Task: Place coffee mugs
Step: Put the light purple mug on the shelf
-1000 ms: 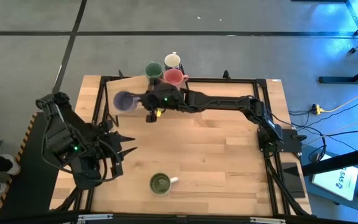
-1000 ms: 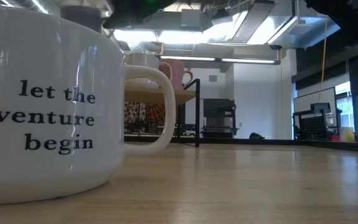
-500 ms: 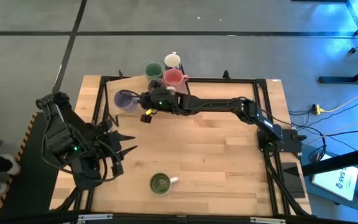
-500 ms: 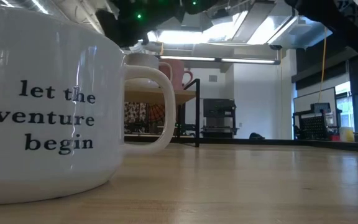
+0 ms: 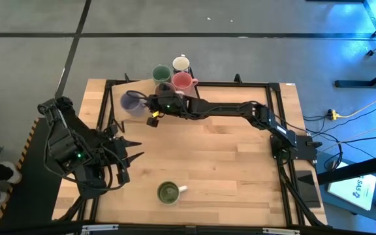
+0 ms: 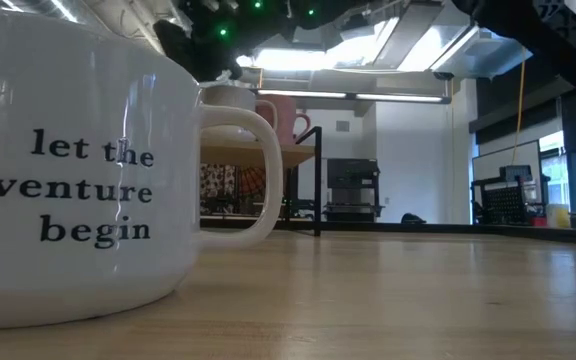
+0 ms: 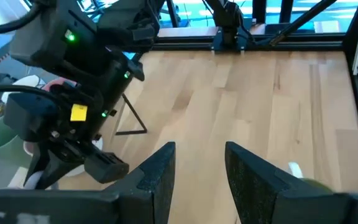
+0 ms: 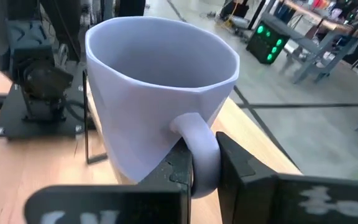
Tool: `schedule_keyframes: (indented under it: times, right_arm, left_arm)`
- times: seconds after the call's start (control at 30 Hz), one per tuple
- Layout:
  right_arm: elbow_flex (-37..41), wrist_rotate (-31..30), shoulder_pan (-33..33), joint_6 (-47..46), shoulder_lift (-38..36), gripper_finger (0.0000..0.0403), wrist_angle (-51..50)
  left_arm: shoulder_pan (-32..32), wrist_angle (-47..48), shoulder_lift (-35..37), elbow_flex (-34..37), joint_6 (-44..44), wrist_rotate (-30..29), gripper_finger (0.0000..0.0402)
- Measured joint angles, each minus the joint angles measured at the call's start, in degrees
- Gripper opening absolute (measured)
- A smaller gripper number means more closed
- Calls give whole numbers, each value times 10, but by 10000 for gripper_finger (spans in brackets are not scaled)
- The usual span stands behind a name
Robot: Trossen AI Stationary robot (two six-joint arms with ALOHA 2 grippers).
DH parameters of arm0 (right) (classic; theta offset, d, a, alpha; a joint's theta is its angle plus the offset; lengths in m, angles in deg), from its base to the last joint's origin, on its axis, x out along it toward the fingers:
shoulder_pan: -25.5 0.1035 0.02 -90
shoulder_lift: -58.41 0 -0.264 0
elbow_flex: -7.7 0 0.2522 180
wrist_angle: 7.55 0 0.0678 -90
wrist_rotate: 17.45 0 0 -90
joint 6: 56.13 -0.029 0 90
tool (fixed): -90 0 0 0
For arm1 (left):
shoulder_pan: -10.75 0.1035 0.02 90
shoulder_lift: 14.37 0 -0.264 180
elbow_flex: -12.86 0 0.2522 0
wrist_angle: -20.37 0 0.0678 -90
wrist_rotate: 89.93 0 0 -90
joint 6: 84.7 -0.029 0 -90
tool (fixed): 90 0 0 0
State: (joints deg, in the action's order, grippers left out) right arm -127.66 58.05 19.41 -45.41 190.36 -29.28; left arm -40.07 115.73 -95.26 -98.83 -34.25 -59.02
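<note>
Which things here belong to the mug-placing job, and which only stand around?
Job: lavender mug held by its handle in the right gripper; teal-green mug, pale mug, pink mug grouped at the far edge; green mug at the near edge.

Around: left gripper, open, waiting; black frame.

In the low view the white mug (image 6: 78,170) near the camera is cut off by the picture's left edge, so its lettering reads only partly and most of the table behind it is hidden. In the right wrist view the lavender mug (image 8: 157,93) hides its own base behind the right gripper (image 8: 202,168), whose fingers (image 8: 238,167) close on the handle. From above, the dark mug (image 5: 164,87) beside the pink mug (image 5: 183,81) lies mostly under the right arm, its colour untellable.
</note>
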Motion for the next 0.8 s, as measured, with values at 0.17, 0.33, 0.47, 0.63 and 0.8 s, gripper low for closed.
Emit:
schedule_keyframes:
  times: [0.17,0.33,0.47,0.63,0.8]
  right_arm:
    - [0,1,0,0,8,22,4]
    - [0,5,-1,0,14,22,2]
    - [-1,-10,0,0,14,42,5]
    - [-1,-23,-4,-4,14,79,14]
    - [-1,5,-9,6,14,87,20]
  left_arm:
    - [0,0,0,0,0,0,133]
    - [0,0,0,0,0,0,133]
    - [0,0,0,0,0,0,133]
    - [0,0,0,0,0,0,133]
    - [0,0,0,0,0,0,133]
